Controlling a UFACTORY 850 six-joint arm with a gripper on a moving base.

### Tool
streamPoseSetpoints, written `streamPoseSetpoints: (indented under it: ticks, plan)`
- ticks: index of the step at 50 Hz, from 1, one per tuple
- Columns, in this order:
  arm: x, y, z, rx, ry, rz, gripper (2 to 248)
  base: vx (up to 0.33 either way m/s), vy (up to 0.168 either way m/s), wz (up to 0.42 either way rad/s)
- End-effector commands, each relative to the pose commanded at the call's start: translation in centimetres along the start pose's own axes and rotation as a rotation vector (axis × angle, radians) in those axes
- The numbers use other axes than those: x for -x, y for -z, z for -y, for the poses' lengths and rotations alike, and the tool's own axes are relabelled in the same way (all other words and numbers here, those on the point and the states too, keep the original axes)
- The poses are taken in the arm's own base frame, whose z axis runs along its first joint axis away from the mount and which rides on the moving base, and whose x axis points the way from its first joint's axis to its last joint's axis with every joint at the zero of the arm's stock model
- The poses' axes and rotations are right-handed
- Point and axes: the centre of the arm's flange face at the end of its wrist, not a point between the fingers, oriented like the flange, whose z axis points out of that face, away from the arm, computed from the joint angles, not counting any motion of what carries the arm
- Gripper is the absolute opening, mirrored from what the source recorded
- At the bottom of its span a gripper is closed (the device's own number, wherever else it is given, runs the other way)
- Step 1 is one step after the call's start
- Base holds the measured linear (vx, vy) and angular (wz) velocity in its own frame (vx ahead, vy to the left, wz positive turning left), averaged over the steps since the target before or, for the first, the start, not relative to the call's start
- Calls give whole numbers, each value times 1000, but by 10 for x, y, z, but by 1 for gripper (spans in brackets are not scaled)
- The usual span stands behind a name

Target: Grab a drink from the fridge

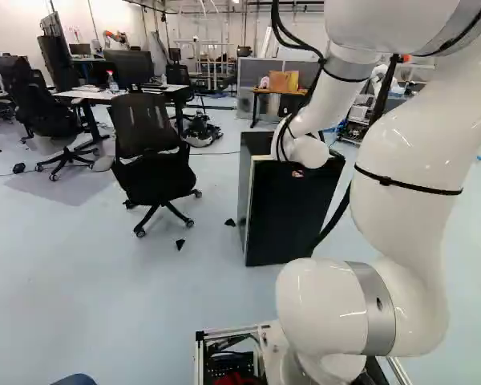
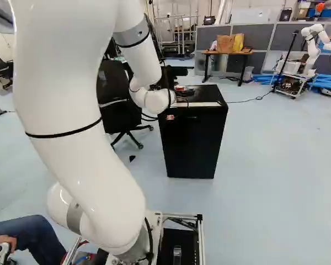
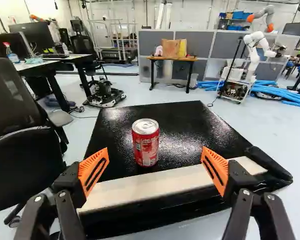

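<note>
In the wrist view, the gripper [image 3: 154,167] stands open, its orange-padded fingers wide apart with nothing gripped. A red drink can [image 3: 146,145] stands upright on the black top of the small fridge [image 3: 190,117], ahead of the gap between the fingers and touching neither. A pale strip runs along the near edge of the fridge's top. In the right base view, the can [image 2: 179,88] shows just past the arm's wrist, above the fridge's black front [image 2: 193,143]. The wrist mostly hides the gripper in both base views. The fridge's inside is hidden.
An office chair [image 1: 148,152] stands left of the fridge, with desks [image 1: 116,95] farther back. Behind the fridge are a small wooden table [image 2: 227,53] with bags on it and grey partitions. Another robot [image 2: 311,49] stands at the far right, by blue hoses.
</note>
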Motion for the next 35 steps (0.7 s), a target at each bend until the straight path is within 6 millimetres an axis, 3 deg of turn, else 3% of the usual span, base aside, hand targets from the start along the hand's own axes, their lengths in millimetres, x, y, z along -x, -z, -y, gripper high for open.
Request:
streamPoseSetpoints:
  ticks: [35]
  plan:
    - [19, -41, 6, -41, 22, -79, 247, 0, 0, 0]
